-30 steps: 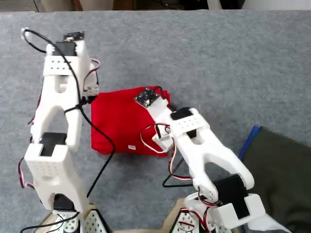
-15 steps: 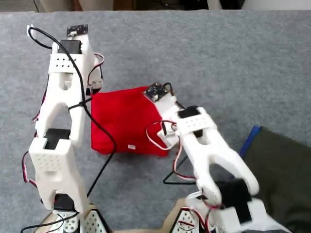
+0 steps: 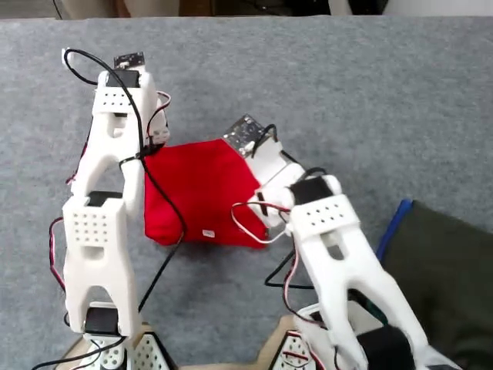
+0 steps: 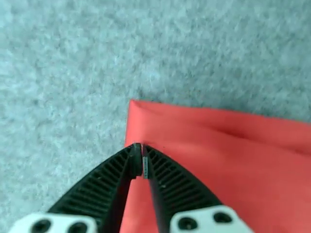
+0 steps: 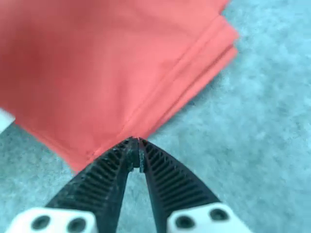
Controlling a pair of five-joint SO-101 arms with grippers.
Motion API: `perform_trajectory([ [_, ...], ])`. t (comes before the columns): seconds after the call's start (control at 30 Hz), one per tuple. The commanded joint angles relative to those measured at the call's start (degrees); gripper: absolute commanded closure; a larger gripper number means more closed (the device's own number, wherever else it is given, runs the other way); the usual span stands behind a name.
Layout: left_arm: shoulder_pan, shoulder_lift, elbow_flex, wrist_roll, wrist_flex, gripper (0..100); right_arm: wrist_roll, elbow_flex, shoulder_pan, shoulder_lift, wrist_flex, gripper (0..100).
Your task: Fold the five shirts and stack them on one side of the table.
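Left wrist view: left gripper (image 4: 138, 162) is shut and empty, its fingertips just at an edge of the red shirt (image 4: 218, 150).

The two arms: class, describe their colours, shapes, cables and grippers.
The left arm and right arm are chunky white plastic links with perforated panels. A black cable and red-and-white wires trail along them. The left gripper and right gripper have black, ribbed, tapering fingers on white bases.

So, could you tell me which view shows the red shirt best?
The high view: it shows the folded red shirt almost whole, though the arms cover parts. The left wrist view shows just one corner, the right wrist view a layered edge.
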Motion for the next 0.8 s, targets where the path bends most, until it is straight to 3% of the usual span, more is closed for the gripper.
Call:
perform_trajectory([
  [0.0, -0.7, 1.7, -6.8, 1.6, 0.9, 98, 0.2, -1.3, -1.3, 5.9, -4.6, 99.1],
  [0.27, -1.4, 8.6, -10.8, 1.3, -0.2, 98, -1.2, -2.9, -1.1, 16.4, -5.2, 99.1],
  [0.5, -6.5, 15.4, -16.6, -1.6, -3.5, 98, -0.5, -3.0, -0.9, 17.5, -5.4, 99.1],
  [0.77, -9.6, 17.9, -21.2, -1.6, -3.4, 98, 4.7, -3.2, -1.0, 17.4, -6.9, 99.1],
])
